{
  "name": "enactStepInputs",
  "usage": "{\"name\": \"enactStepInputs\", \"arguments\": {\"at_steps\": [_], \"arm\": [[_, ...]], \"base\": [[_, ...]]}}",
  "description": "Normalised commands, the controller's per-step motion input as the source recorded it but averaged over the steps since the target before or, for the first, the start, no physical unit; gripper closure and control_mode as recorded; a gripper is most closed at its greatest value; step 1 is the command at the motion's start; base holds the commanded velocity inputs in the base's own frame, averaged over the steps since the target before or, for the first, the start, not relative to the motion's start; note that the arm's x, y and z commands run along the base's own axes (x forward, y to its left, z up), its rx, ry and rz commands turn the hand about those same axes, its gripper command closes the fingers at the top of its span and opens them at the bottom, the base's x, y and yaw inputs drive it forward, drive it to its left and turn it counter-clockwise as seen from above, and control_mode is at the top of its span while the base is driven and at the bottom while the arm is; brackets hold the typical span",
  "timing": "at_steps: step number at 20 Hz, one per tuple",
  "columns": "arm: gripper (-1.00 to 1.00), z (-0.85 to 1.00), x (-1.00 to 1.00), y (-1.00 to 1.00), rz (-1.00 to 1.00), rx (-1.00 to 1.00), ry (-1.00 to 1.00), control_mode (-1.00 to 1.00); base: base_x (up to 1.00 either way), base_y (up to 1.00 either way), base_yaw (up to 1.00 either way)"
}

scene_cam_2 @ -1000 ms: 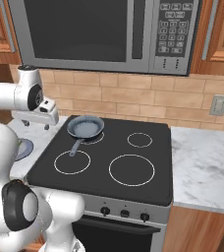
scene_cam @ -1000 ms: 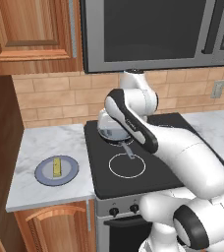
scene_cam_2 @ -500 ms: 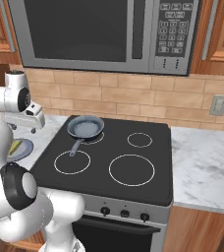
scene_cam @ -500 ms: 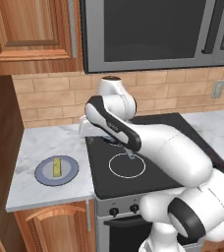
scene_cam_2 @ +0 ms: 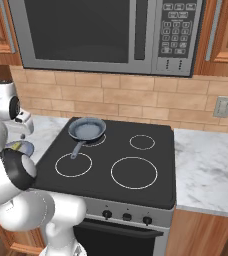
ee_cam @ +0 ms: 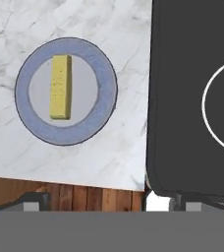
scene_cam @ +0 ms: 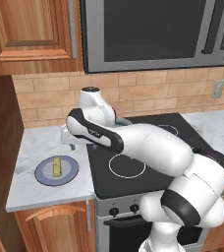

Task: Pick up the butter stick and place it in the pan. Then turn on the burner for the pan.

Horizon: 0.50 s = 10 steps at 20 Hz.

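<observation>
Your gripper [scene_cam: 68, 139] hangs wide open and empty above the marble counter [ee_cam: 124, 39]. The butter stick [ee_cam: 60, 86] lies on the blue-grey plate [ee_cam: 106, 88], left of the cooktop edge [ee_cam: 150, 98], long axis parallel to that edge.

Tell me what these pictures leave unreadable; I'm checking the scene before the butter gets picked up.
- Pan: in the left base view the arm covers nearly all of it.
- Plate: in the right base view the arm hides most of it.
- Gripper: jaw gap too small to read in the left base view.
- Stove knobs: markings too small to read.
- Butter stick: fully visible on the plate.
</observation>
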Motion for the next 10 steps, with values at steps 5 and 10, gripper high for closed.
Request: {"name": "enactStepInputs", "arguments": {"at_steps": [5, 10], "arm": [[-1.00, -0.30, 0.14, 0.41, 0.00, 0.00, 0.00, -1.00], [-1.00, -0.30, 0.03, 0.25, 0.00, -0.02, -0.01, -1.00]], "base": [[0.00, 0.00, 0.00], [0.00, 0.00, 0.00]]}}
